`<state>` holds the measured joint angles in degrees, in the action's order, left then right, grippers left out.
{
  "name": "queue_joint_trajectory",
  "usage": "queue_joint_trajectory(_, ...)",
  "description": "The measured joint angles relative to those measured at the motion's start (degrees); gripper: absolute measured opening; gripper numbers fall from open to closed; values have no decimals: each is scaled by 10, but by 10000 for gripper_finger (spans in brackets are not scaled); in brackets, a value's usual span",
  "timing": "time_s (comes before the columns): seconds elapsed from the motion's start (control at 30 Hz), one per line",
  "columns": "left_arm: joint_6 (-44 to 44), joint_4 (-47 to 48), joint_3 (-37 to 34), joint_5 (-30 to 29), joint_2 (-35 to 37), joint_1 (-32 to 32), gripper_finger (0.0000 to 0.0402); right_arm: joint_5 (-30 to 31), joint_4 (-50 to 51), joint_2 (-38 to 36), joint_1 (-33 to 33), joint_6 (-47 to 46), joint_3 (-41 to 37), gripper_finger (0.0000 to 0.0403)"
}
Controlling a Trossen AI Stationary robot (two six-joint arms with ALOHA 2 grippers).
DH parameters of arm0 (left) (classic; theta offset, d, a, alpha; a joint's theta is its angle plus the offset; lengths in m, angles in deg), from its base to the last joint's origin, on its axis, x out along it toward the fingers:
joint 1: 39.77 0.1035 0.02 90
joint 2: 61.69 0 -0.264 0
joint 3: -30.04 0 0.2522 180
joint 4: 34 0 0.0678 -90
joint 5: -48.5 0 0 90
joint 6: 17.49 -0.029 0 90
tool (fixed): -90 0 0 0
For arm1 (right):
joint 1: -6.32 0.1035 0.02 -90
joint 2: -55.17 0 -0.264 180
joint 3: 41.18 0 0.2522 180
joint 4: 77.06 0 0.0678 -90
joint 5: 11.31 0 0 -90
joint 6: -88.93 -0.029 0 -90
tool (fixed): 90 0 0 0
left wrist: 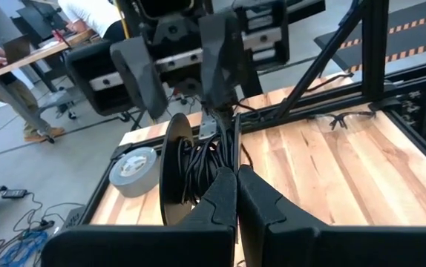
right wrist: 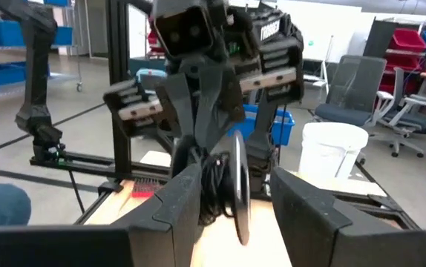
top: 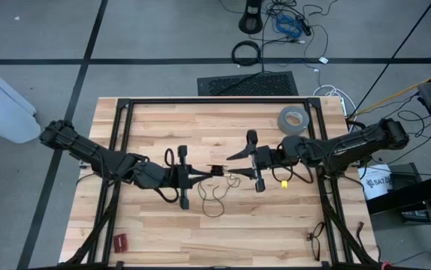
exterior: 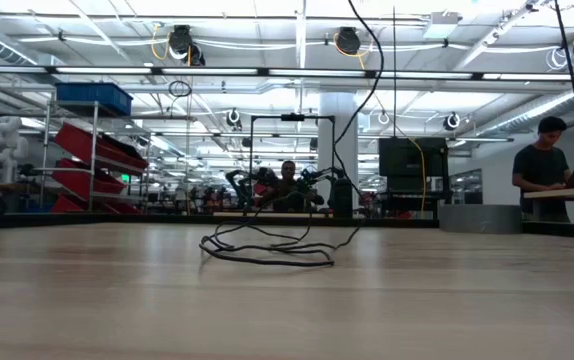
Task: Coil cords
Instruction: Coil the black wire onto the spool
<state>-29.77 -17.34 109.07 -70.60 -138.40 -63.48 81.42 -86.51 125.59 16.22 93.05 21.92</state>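
The cord is a thin black wire. Part of it is wound on a small black spool [left wrist: 191, 167] with a disc flange, held in the air between my grippers [top: 217, 171]. The rest hangs down and lies in loose loops on the table [top: 214, 196], which also show in the low view [exterior: 267, 250]. My left gripper [left wrist: 235, 194] is shut on the spool. My right gripper [right wrist: 239, 215] is open, one finger on either side of the spool's disc [right wrist: 237, 185]; I cannot tell if it touches. My left gripper pinches the rim of the black disc between its two fingertips. The fingers come level from the table's left. The spool is lifted clear of the table, and slack wire trails down from it [exterior: 365, 120] to the loops.
A grey tape roll [top: 293, 118] lies at the far right. A small yellow thing [top: 284, 182] lies under my right arm. Glasses [top: 317, 236] lie near the front right, a red thing [top: 120, 241] near the front left. People stand in the room behind.
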Motion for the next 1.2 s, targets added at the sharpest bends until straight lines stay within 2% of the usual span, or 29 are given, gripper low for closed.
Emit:
queue_joint_trajectory(0.67, 1, -12, 0, 12, 0, 0, 0, 2, 1, 10, 0, 0, 0, 151)
queue_joint_trajectory(1.0, 0, -18, 0, 20, 0, -1, 0, -2, -33, 42, -2, 5, 0, 150)
queue_joint_trajectory(1.2, 0, -20, 0, 21, 0, -1, 0, -16, -34, 42, -2, 10, 0, 115)
